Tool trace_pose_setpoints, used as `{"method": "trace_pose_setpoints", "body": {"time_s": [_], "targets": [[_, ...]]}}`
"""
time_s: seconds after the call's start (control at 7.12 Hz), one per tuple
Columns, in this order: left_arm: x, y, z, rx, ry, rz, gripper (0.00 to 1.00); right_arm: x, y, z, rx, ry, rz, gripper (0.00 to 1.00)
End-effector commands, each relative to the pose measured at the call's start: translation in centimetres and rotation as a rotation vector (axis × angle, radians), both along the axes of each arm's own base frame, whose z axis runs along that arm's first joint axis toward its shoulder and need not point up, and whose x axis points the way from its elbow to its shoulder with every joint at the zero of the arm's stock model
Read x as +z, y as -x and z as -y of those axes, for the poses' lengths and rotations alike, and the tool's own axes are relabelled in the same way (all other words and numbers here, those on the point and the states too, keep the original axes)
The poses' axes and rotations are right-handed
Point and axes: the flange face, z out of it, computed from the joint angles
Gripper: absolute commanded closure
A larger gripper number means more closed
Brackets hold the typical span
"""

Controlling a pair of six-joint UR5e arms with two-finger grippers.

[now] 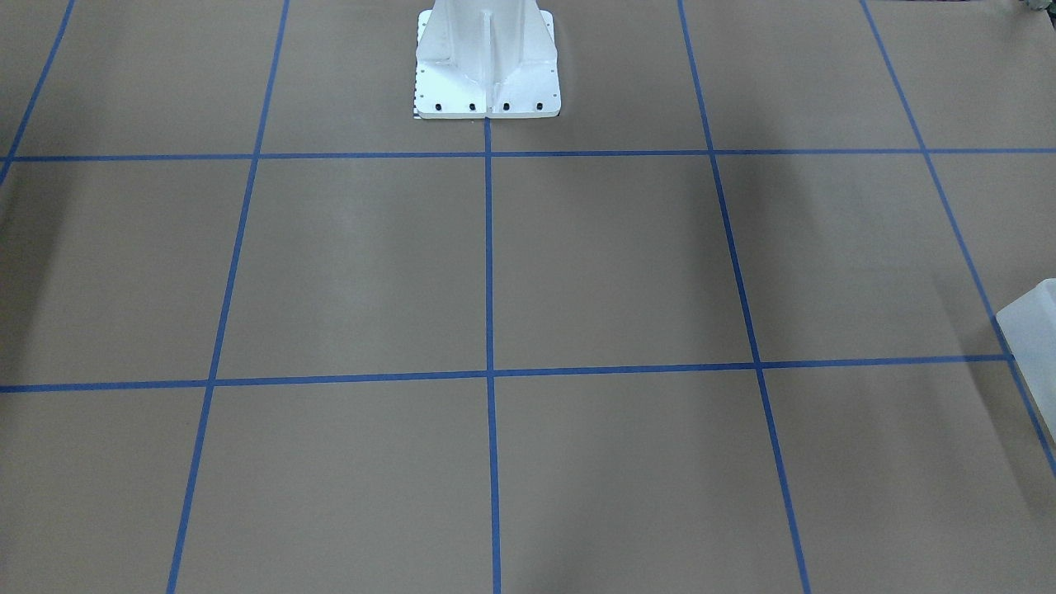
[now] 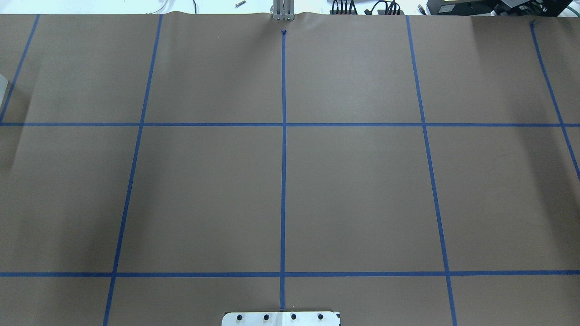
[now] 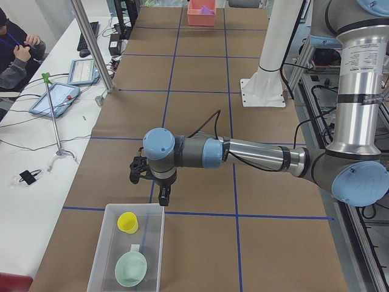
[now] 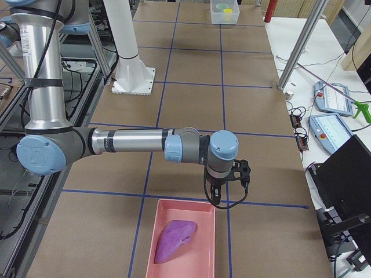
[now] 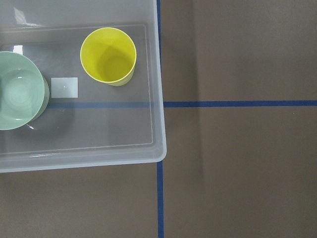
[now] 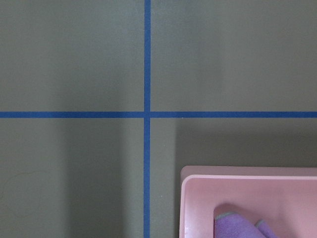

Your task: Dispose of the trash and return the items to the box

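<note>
A clear plastic box (image 3: pixel 97 267) stands at the table's left end and holds a yellow cup (image 3: pixel 127 222) and a green bowl (image 3: pixel 131 268). My left gripper (image 3: pixel 163 196) hangs just above the box's far rim; I cannot tell whether it is open or shut. The left wrist view shows the cup (image 5: pixel 108 55), the bowl (image 5: pixel 20 96) and the box's corner (image 5: pixel 159 148). A pink tray (image 4: pixel 152 243) at the right end holds a purple crumpled item (image 4: pixel 174 240). My right gripper (image 4: pixel 215 197) hovers over its far rim; I cannot tell its state.
Brown paper with a blue tape grid covers the table. The white robot pedestal (image 1: pixel 487 74) stands at the middle of the robot's side. An operator (image 3: pixel 15 48), tablets and metal poles (image 3: pixel 91 45) are along the far side table. The box's corner (image 1: pixel 1031 330) shows at the front-facing view's right edge.
</note>
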Motion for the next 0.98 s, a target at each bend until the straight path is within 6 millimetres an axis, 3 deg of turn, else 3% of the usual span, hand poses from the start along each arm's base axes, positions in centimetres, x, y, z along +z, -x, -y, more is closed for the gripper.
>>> {"method": "trace_pose_setpoints", "body": {"time_s": [0.0, 0.42, 0.56, 0.84], "targets": [[0.1, 0.0, 0.0, 0.000, 0.001, 0.001, 0.01, 3.4, 0.4, -3.8, -0.002, 0.065, 0.007, 0.00], [-0.1, -0.1, 0.0, 0.002, -0.008, 0.001, 0.01, 4.9, 0.1, -5.6, -0.001, -0.042, -0.036, 0.00], [0.4, -0.1, -0.6, 0.002, -0.023, 0.002, 0.01, 4.2, -0.4, -4.9, -0.002, -0.062, -0.110, 0.00], [1.5, -0.1, -1.8, 0.001, -0.084, 0.004, 0.01, 2.8, 0.0, -3.7, -0.006, -0.087, -0.085, 0.00]]}}
